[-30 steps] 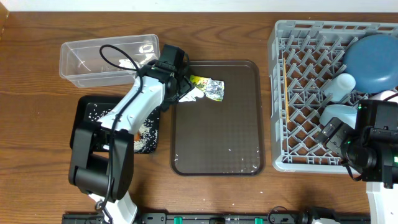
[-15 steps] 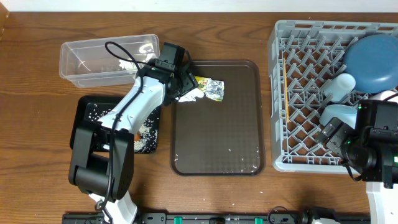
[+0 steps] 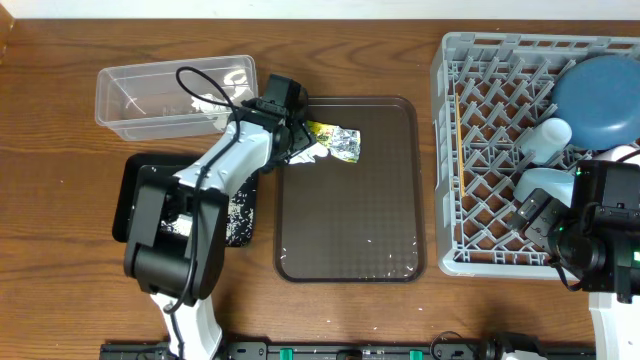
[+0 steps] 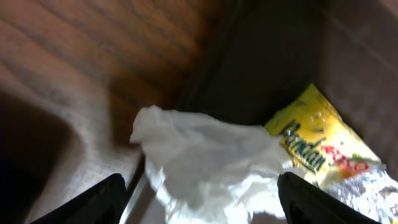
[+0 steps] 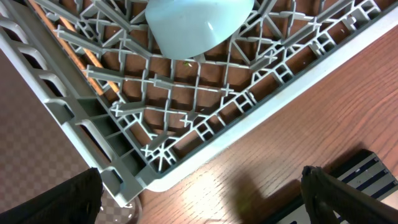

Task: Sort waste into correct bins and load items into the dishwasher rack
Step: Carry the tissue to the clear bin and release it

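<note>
left tool [image 4: 205,202] open over tissue [image 4: 199,155]; yellow wrapper [image 4: 311,149] reads, perhaps, "pandan"; right tool [image 5: 202,199] open.

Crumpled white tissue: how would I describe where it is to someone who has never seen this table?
Find the large dark brown rectangular serving tray at the scene's centre, then look at its far left corner. The crumpled white tissue lies there, beside a crumpled green-yellow printed wrapper; the tissue is plain white, unprinted.
</note>
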`<state>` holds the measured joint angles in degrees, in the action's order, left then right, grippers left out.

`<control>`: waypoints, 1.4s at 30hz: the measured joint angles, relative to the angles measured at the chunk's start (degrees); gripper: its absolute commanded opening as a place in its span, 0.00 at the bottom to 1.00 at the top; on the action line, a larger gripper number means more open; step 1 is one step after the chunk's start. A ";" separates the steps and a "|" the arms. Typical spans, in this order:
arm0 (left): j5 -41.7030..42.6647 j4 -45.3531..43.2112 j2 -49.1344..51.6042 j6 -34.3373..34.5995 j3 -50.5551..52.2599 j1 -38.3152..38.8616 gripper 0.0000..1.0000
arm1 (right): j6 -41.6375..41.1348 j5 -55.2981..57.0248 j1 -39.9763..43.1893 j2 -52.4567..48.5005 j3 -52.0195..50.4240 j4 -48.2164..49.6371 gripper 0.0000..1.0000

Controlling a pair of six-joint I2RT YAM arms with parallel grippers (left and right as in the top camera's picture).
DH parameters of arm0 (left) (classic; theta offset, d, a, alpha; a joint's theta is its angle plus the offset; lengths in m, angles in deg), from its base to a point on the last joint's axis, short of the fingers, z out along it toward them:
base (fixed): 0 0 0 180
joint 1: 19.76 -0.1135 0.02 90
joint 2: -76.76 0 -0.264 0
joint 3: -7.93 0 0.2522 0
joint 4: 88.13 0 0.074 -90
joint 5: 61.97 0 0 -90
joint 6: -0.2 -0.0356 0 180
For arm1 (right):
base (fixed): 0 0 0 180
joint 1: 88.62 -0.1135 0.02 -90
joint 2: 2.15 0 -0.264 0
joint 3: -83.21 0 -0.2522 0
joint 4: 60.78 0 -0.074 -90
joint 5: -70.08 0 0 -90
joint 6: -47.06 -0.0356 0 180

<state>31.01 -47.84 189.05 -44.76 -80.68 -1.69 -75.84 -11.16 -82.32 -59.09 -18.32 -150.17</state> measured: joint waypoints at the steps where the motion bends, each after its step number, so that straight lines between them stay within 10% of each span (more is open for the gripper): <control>1: -0.02 -0.26 0.11 0.13 0.00 0.00 0.80 | 0.00 0.00 0.00 0.00 0.00 0.02 0.99; 27: -0.39 -1.29 0.11 0.17 0.00 1.88 0.07 | 0.00 0.00 0.00 0.00 0.00 0.00 0.99; 42: -0.33 1.95 -1.86 -0.09 0.02 1.88 0.06 | 0.00 0.00 0.00 0.00 0.00 0.00 0.99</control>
<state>30.68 -45.90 187.19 -44.85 -80.66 0.19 -75.84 -11.16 -82.32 -59.09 -18.32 -150.17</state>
